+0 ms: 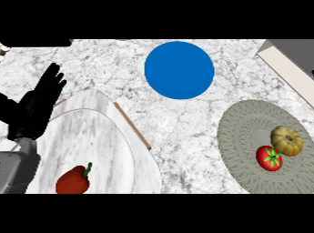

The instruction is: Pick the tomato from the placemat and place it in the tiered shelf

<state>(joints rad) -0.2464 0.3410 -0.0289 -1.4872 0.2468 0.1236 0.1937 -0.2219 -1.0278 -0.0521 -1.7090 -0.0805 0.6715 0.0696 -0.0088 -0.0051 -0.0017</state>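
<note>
Nearest, a red pepper [74, 179] is seen on the white tiered shelf [135, 154] at the lower left, beside the grey forearm from which the left hand [35, 102] is raised over the shelf's edge, fingers straight and spread, nothing held. At the right, the tomato [269, 158] is set on the round placemat [243, 136], touching a tan gourd [287, 140]. Farther back, a blue plate [179, 70] is laid on the marbled surface [186, 118].
</note>
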